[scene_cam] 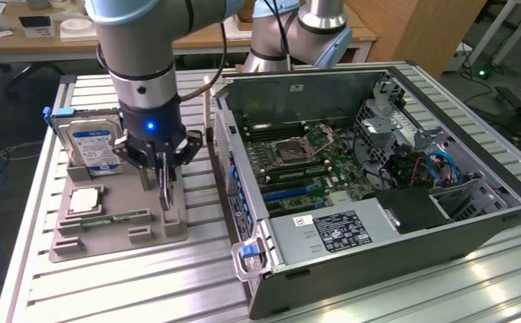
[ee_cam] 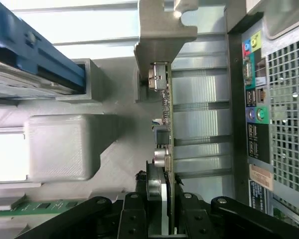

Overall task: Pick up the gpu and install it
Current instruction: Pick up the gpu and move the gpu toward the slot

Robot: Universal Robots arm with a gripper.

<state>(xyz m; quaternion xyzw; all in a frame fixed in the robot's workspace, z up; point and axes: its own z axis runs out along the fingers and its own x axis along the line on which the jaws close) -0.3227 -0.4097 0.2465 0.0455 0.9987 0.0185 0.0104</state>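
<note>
Down at the tray (scene_cam: 108, 239), the gripper (scene_cam: 163, 176) (ee_cam: 159, 204) has its fingers closed on the gpu (ee_cam: 164, 132), one on each face. The card stands on edge at the tray's side nearest the case (scene_cam: 377, 256), its far end against a grey tray post (ee_cam: 162, 40). I cannot tell whether it has left its slot. The drive (scene_cam: 93, 145) stands behind, toward the exterior view's left, and the memory stick (scene_cam: 108, 219) lies flat in the tray.
</note>
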